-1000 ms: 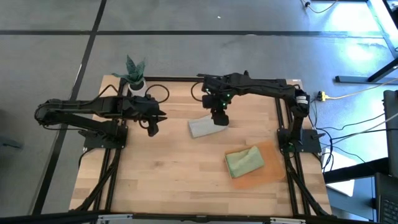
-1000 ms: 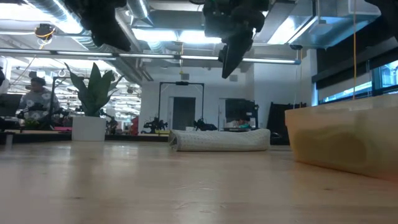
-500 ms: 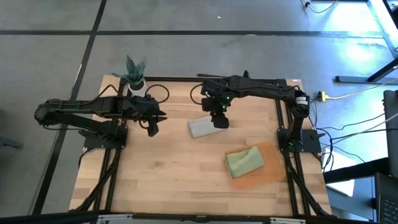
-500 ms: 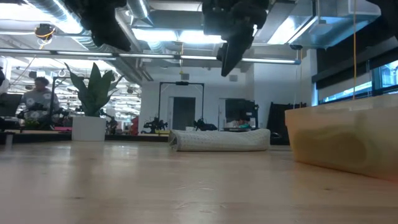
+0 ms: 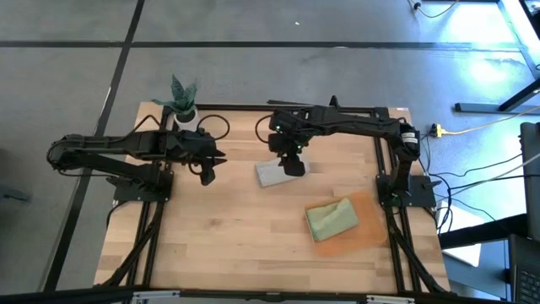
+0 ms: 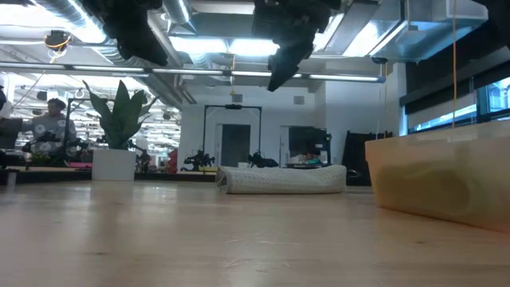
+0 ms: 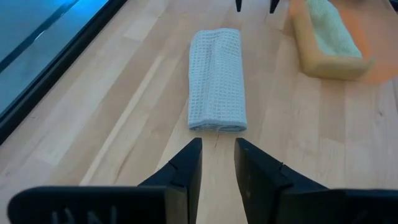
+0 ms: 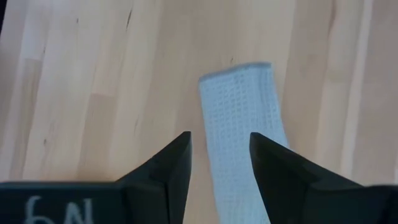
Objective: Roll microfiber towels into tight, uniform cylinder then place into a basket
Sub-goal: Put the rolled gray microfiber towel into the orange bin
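Rolled pale grey waffle-weave towel (image 5: 272, 173) lay on wooden table (image 5: 219, 245), long axis roughly left to right, one end toward left gripper (image 5: 207, 171). Hovered above its right end: right gripper (image 5: 292, 164), fingers (image 8: 163, 171) parted and empty, towel below and ahead. Left gripper parted slightly, empty, well apart. Sage green towel (image 5: 332, 219) bundled in shallow orange-brown basket (image 5: 364, 237).
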